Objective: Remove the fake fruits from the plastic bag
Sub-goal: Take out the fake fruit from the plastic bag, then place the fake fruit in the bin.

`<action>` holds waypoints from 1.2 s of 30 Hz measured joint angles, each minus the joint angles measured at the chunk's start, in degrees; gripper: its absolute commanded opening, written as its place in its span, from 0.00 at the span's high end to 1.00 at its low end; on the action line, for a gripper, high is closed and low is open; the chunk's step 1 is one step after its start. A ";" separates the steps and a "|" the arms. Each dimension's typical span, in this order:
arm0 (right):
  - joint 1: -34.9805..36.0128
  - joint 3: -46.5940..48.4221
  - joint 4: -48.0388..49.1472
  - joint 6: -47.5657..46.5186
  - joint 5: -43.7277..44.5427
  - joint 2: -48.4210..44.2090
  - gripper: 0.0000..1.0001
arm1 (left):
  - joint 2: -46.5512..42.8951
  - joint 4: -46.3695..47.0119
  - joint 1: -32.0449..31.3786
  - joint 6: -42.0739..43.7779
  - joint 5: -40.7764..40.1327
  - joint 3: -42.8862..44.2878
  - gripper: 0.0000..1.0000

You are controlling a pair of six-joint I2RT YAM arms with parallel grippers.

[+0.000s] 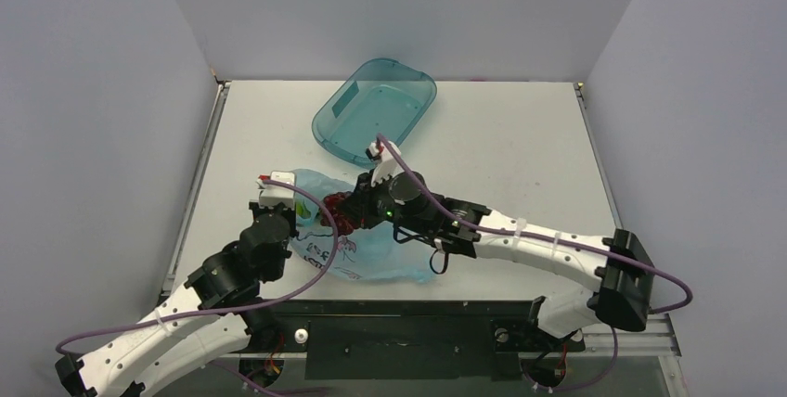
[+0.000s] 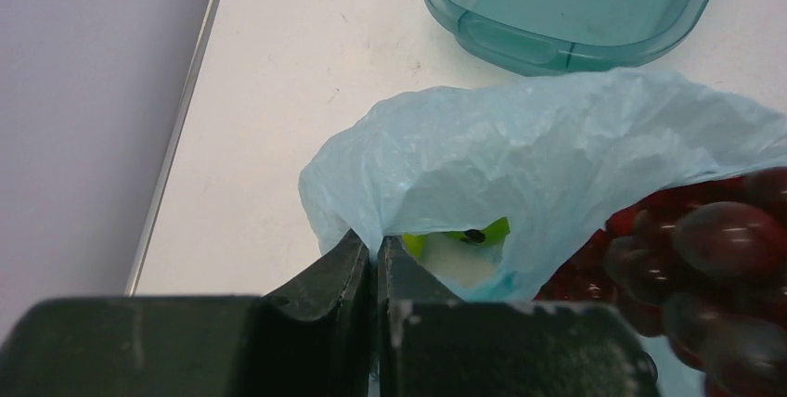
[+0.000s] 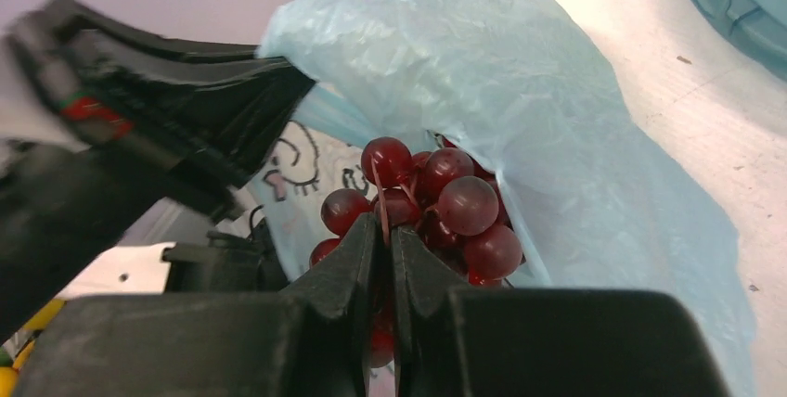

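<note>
With my left gripper (image 2: 376,267) pinched closed on the plastic bag (image 2: 557,137) rim, I should draw the right gripper (image 3: 388,249), clamped on the grapes (image 3: 464,207), slowly out through the opening.

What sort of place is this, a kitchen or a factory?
Probably a robotics lab test cell, not a home: a white table boxed in by plain grey walls, a left arm and right arm bolted at its near edge, and props only: fake grapes, a plastic bag, a teal tub.
</note>
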 measured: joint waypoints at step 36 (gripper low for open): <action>-23.61 11.87 -0.46 -10.51 9.14 -1.62 1.00 | 5.27 -0.15 0.00 0.72 -1.46 0.00 1.00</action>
